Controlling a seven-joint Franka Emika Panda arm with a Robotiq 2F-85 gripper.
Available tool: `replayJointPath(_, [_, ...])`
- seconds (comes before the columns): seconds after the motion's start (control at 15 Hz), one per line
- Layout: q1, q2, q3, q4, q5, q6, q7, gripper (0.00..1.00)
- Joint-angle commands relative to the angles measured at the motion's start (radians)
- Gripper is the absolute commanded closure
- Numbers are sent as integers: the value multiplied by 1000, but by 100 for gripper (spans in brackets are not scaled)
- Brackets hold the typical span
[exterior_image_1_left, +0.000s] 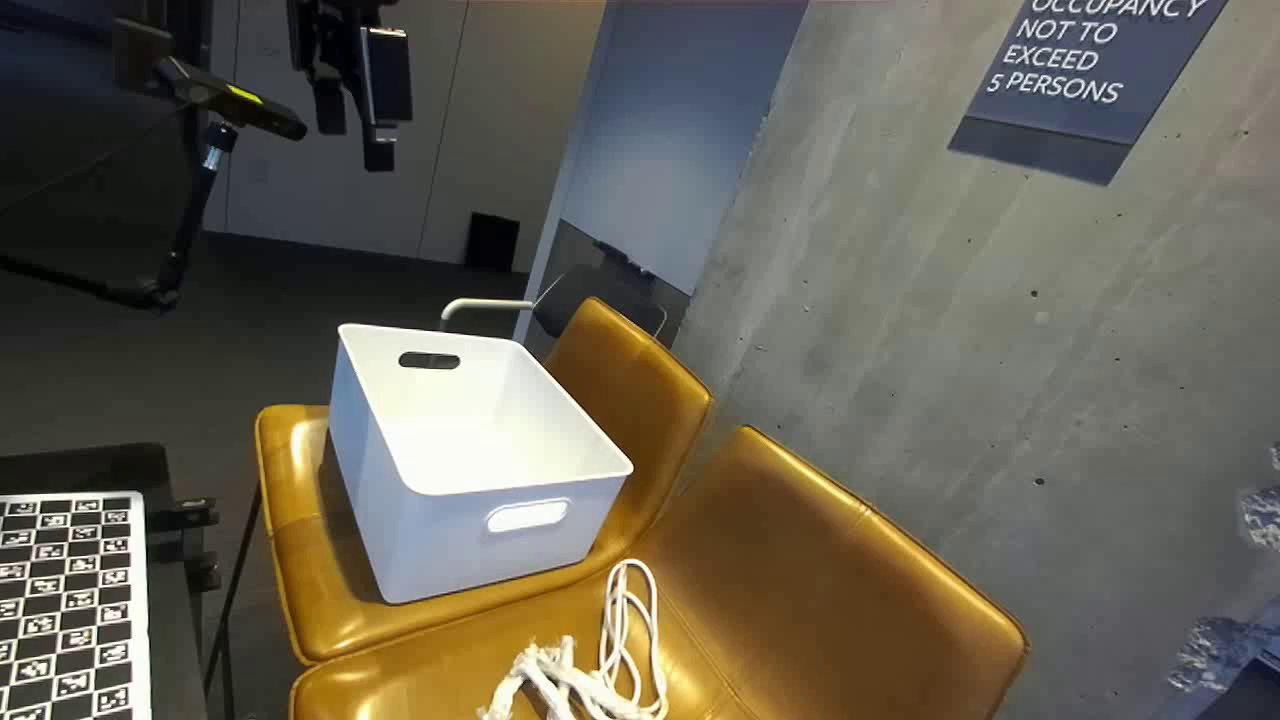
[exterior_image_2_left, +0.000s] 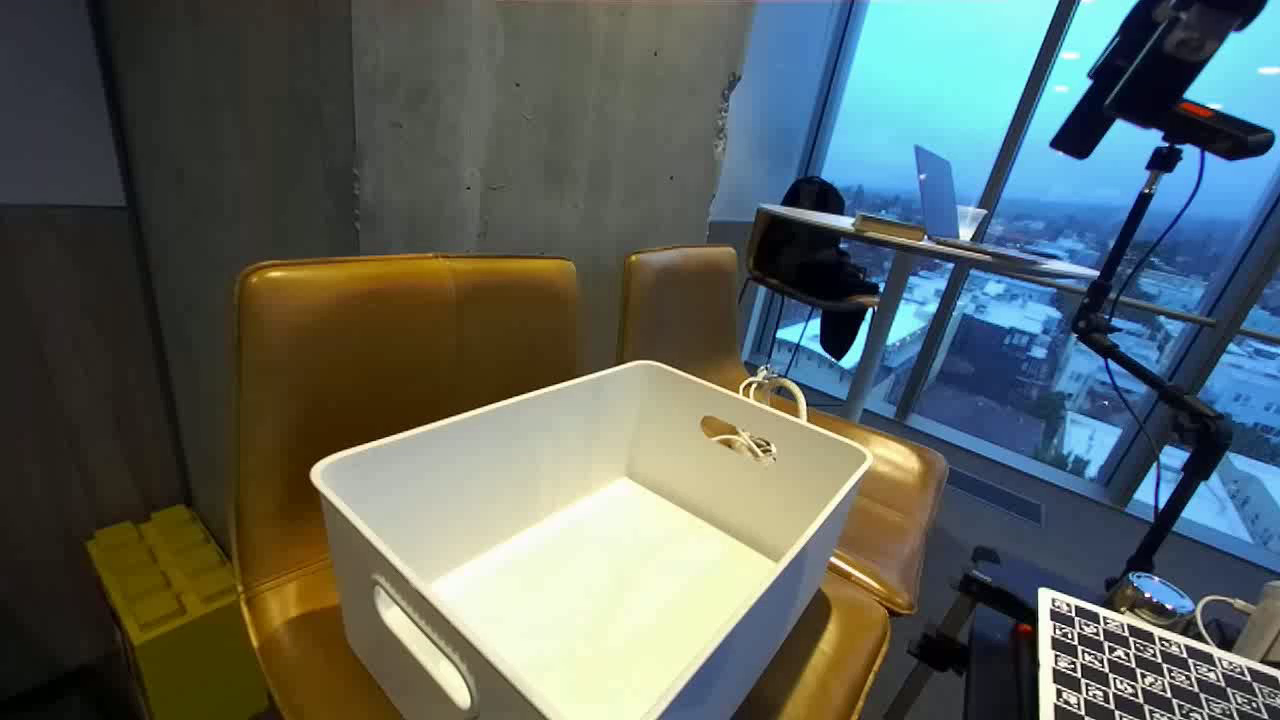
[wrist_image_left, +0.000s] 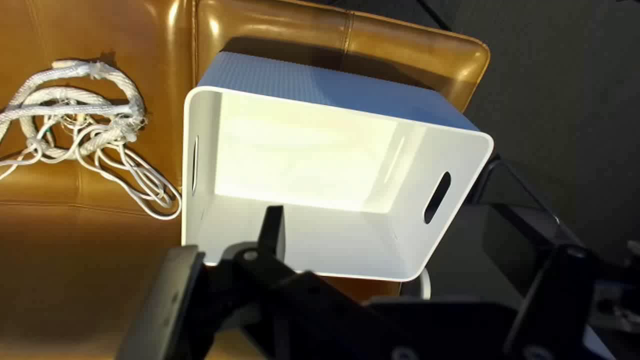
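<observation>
Black two-fingered end effector (wrist_image_left: 385, 220): nearest the wrist camera; its fingers stand well apart, and it hangs higher than the bin, not touching it.
White open-topped rectangular plastic bin (exterior_image_1_left: 450, 540): stands upright on the seat of a tan leather chair (exterior_image_1_left: 630, 390).
Bin walls: smooth inside, with rounded corners and a thin rim; fine ribs run along a long outer side in the wrist view, where the outside looks bluish.
Bin ends: a long oval handle slot cut through each.
Bin bottom: flat, brightly lit to a creamy white.
Heap of white braided rope and thin cord (wrist_image_left: 70, 111): coiled beside the bin on a neighbouring tan leather chair (exterior_image_1_left: 850, 580), rope ends frayed; cord loops come close to the bin, whether touching I cannot tell.
Backdrop: grey concrete wall (exterior_image_1_left: 950, 350) behind both chairs.
</observation>
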Motion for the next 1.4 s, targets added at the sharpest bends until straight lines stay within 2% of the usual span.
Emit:
replayJointPath(0.0, [-5,0,4,3,3,-2,-2,0])
replayJointPath(0.4, [-5,0,4,6,3,-2,-2,0])
replayJointPath(0.73, [-41,19,-13,-4,-38,43,-20,0])
replayJointPath(0.93, [-83,48,-52,-5,-80,76,-53,0])
replayJointPath(1.33, [-177,163,-176,14,-143,179,-167,0])
